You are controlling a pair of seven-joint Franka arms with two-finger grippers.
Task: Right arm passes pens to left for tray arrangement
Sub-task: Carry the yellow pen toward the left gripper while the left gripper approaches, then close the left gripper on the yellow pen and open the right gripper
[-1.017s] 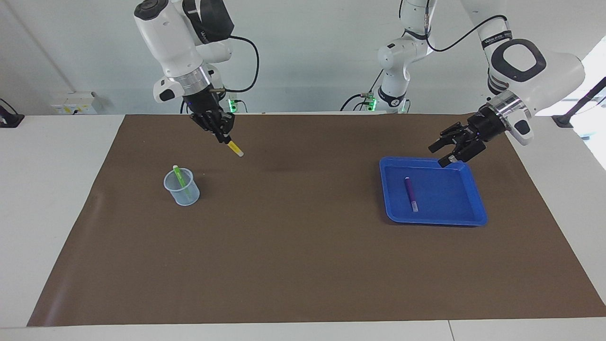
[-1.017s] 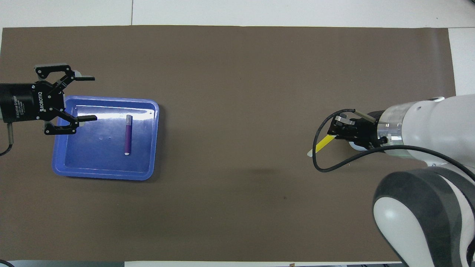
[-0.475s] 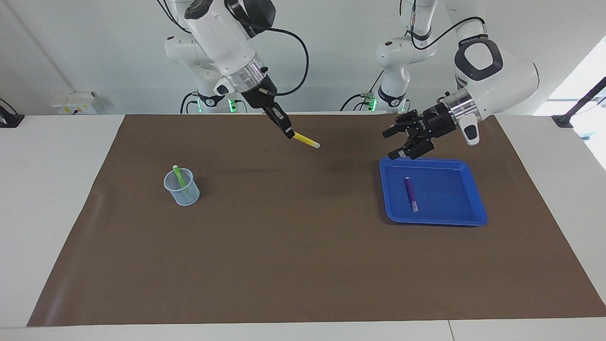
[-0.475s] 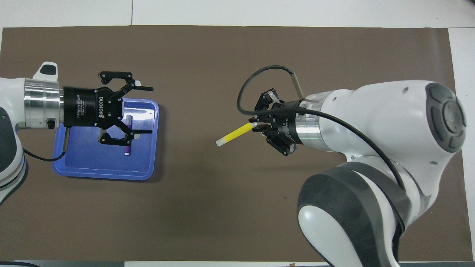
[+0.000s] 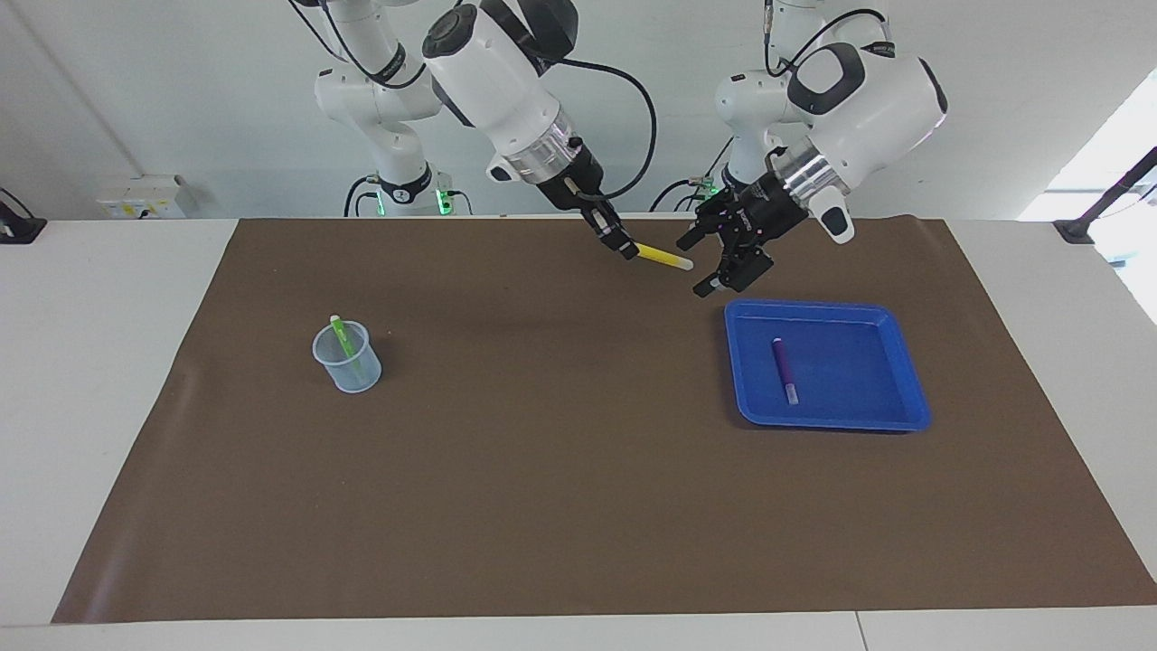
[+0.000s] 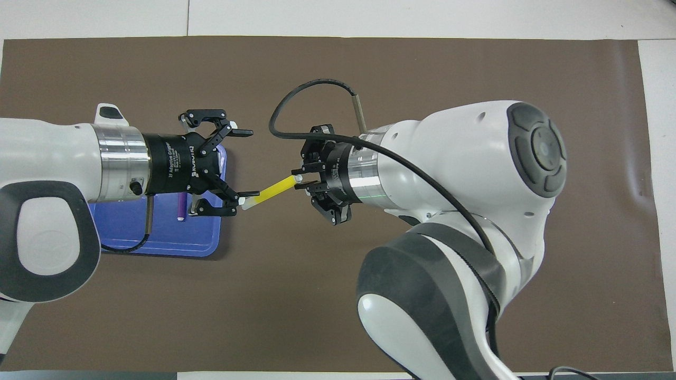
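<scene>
My right gripper point(image 5: 627, 250) point(image 6: 301, 181) is shut on the end of a yellow pen point(image 5: 664, 259) point(image 6: 270, 189), held in the air over the mat beside the tray. The pen's pale tip points at my left gripper point(image 5: 698, 267) point(image 6: 246, 164), which is open and level with it; the tip lies by one of its fingertips point(image 6: 249, 194). I cannot tell whether they touch. The blue tray point(image 5: 890, 362) point(image 6: 158, 240) holds a purple pen point(image 5: 785, 369) point(image 6: 182, 206). A green pen point(image 5: 343, 342) stands in a cup.
The translucent cup point(image 5: 347, 357) sits on the brown mat point(image 5: 542, 470) toward the right arm's end; the right arm hides it in the overhead view. The left arm covers much of the tray from above.
The right arm carried the yellow pen from near the cup toward the tray end. The left gripper, still open, swung off the tray's corner to meet the pen's tip.
</scene>
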